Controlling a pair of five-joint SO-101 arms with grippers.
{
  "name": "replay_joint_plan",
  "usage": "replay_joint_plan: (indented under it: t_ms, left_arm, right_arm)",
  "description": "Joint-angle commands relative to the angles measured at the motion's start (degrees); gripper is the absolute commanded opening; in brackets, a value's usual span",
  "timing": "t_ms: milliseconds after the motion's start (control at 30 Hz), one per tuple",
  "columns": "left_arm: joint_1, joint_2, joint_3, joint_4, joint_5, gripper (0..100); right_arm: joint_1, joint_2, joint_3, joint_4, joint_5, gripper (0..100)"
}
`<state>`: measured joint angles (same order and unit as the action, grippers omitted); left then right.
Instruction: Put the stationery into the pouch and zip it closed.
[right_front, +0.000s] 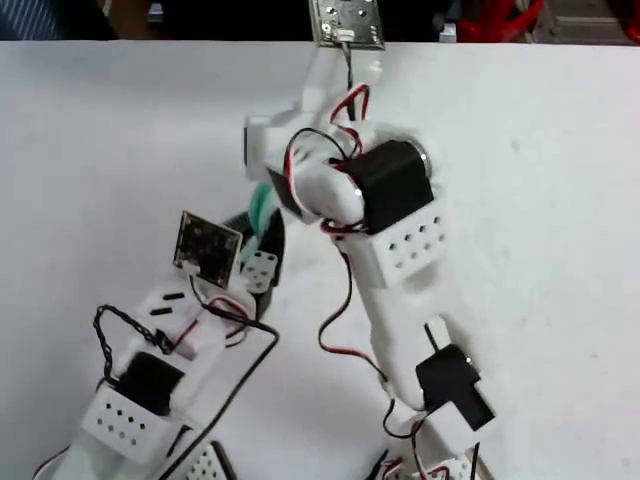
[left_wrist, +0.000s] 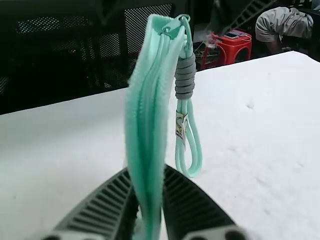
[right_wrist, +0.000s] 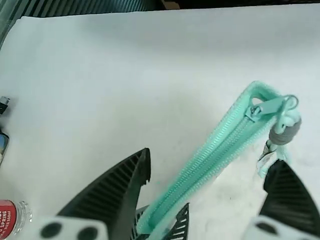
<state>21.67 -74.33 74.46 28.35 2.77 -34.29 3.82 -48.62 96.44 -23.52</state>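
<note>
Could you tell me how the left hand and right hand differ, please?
The left hand is shut on the pouch; the right hand is open. The left hand's fingers press the pouch; the right hand's stand wide apart, the pouch between them. Both have dark ribbed fingers.

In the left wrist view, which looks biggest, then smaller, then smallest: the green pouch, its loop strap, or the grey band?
1. green pouch
2. loop strap
3. grey band
They hang together, so nearness doesn't skew it.
</note>
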Motion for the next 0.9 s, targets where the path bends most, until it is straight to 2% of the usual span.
replay_joint_plan:
  t_ms: [0, 133, 200, 267, 300, 367, 467, 500, 633, 767, 867]
  left_arm:
    - [0.4, 0.0, 0.0, 0.5, -0.5, 2]
    - [0.4, 0.0, 0.0, 0.4, -0.5, 2]
    - [0.4, 0.0, 0.0, 0.4, -0.5, 2]
    - [0.4, 0.0, -0.1, 0.4, -0.5, 4]
    - [0.4, 0.0, -0.1, 0.4, -0.5, 6]
    - [0.4, 0.0, -0.1, 0.8, -0.2, 11]
    - [0.3, 0.0, -0.4, 2.1, 0.0, 18]
    - [0.3, 0.0, -1.1, 3.3, 0.0, 19]
    - [0.4, 0.0, -7.2, 12.0, 0.0, 20]
    - [0.3, 0.0, -16.0, 23.4, -0.4, 20]
    - [-4.2, 0.0, -19.9, 26.7, -0.5, 19]
  right_arm:
    - [-0.1, 2.1, -0.1, -1.2, -2.2, 35.1]
    - [0.7, 7.3, -0.4, -3.0, -2.5, 33.0]
    - [0.8, 9.1, -0.4, -3.2, -2.5, 22.0]
    - [1.3, 10.3, -0.4, -3.2, -2.5, 2.6]
    - [2.1, 10.4, -0.4, -3.2, -1.8, 0.6]
    - [4.1, 10.4, -0.4, -3.3, -0.4, 7.9]
    - [10.3, 10.4, -0.5, -4.5, 1.0, 1.0]
    - [12.7, 10.5, -0.5, -5.0, 2.7, 1.8]
    - [19.3, 11.0, 0.1, -5.7, 11.4, 1.8]
    - [21.3, 11.1, 0.3, -4.1, 21.7, 1.9]
    - [22.5, 12.3, 1.3, -3.2, 30.2, 1.9]
